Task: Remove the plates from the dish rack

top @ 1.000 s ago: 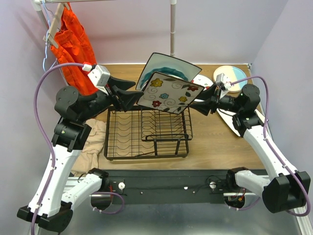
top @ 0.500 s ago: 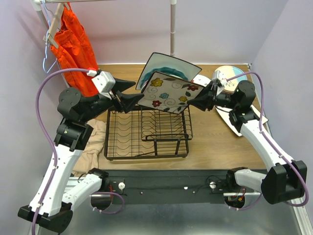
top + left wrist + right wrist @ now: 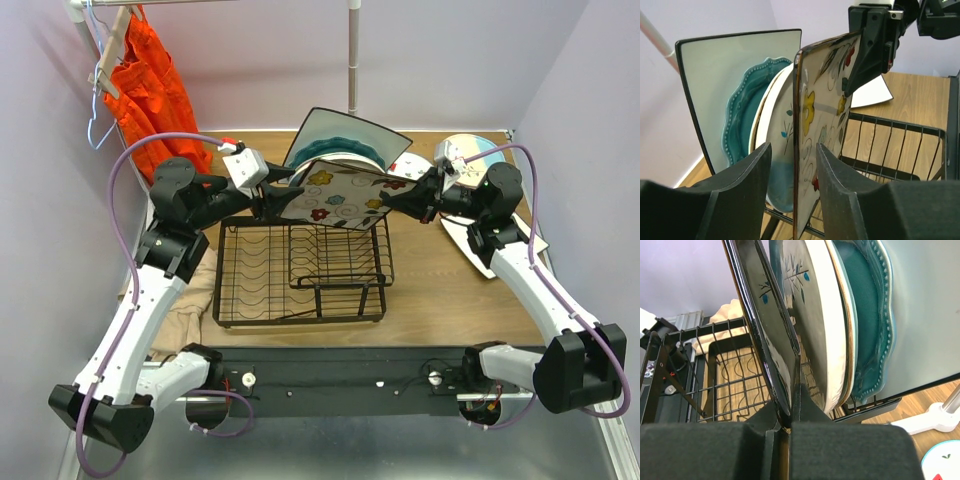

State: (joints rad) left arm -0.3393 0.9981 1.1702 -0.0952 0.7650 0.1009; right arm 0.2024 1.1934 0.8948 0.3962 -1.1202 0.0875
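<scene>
the flower-print plate (image 3: 345,190) wears a smooth, glossy ceramic glaze; so does the teal scalloped plate (image 3: 742,110), its rim beaded. the dish rack (image 3: 300,268) is thin black wire. the table (image 3: 450,300) is matt wood. the orange garment (image 3: 150,90) is crinkled cloth.

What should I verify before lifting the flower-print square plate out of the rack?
1. Right end effector shut on the edge of the colourful flower-print square ceramic plate: ok.
2. Left end effector closed on the opposite edge: not ok, fingers straddle it open.
3. Plate's lower edge free of the black wire dish rack: cannot tell.
4. Clearance from the cream round plate behind: cannot tell, very close.
5. Dark teal scalloped plate and white square plate standing behind: ok.
</scene>
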